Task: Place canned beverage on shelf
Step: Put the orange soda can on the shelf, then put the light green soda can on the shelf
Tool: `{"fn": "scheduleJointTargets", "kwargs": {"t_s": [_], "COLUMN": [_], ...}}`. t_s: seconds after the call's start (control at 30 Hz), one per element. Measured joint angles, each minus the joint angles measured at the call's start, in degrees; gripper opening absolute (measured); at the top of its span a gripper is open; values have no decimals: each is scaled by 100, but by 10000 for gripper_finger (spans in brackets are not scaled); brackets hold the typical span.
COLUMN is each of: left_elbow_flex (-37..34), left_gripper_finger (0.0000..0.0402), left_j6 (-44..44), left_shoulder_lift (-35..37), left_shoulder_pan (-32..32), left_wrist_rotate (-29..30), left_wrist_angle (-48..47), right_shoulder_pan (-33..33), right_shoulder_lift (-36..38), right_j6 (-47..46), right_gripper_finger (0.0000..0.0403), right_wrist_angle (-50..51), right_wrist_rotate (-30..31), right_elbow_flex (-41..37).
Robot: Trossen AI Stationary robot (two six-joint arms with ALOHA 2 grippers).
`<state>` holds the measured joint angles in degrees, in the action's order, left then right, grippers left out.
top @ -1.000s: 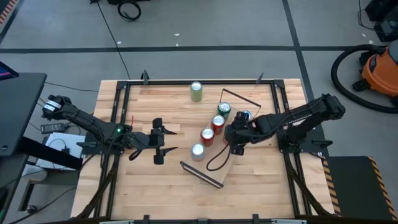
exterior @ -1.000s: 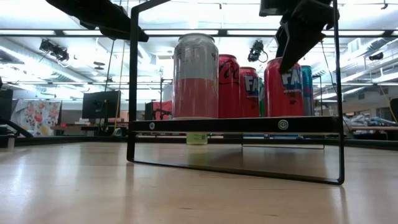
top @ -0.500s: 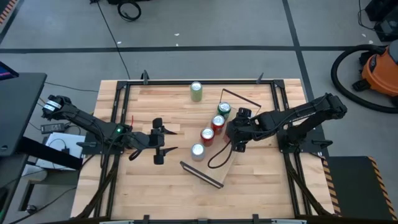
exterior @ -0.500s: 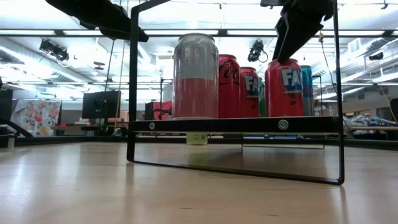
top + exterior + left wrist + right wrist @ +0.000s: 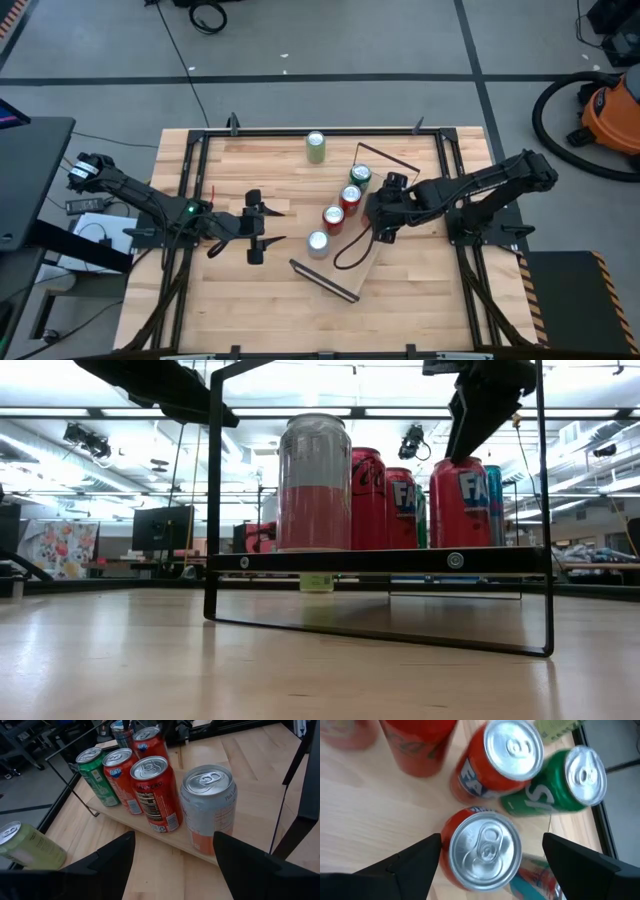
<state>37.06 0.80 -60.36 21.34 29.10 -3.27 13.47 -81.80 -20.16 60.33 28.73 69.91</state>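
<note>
Right gripper (image 5: 382,232), frame centre: risen off red can (image 5: 482,851) since earlier; fingers spread, empty. Risk: retreating fingers clipping can, toppling neighbours on shelf (image 5: 370,262).

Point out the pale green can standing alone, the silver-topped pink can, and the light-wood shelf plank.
pale green can (image 5: 316,147), high view, silver top.
silver-topped pink can (image 5: 210,810), left wrist view, side.
light-wood shelf plank (image 5: 252,822), left wrist view, bare surface.

Place: a robotics lab or workshop
Floor: bare grey concrete (image 5: 330,40) marked with dark tape lines
Equipment: orange shop vacuum (image 5: 612,112) with black hose, loose cables (image 5: 208,15)
Background: monitors (image 5: 163,528), ceiling strip lights (image 5: 60,412), cluttered benches
</note>
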Motion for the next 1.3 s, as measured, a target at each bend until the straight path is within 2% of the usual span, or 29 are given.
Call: {"fn": "scheduleJointTargets", "kwargs": {"t_s": [0.27,0.43,0.63,0.77,0.97,1.13,1.3], "left_elbow_flex": [0,0,32,114,294,573,1107], "left_gripper_finger": [279,279,279,279,279,279,279], "left_j6": [0,13,328,323,179,450,490], "left_shoulder_lift": [0,0,2,2,-69,-502,-1299], "left_shoulder_pan": [-8,-112,-834,-1640,-3083,-3990,-4564], "left_wrist_rotate": [6,20,-2,-724,-2125,-2413,-3089], "left_wrist_angle": [0,2,266,204,102,-14,-87], "right_shoulder_pan": [4,80,292,543,1219,1747,2030], "right_shoulder_lift": [-3,-7,15,15,39,39,39], "right_j6": [-66,-62,-89,-380,-1480,-2190,-2986], "right_gripper_finger": [349,348,348,348,348,348,348], "right_wrist_angle": [-127,-111,138,166,653,658,555], "right_wrist_rotate": [-10,37,505,926,1522,1994,2084], "right_elbow_flex": [19,375,945,901,867,504,-58]}}
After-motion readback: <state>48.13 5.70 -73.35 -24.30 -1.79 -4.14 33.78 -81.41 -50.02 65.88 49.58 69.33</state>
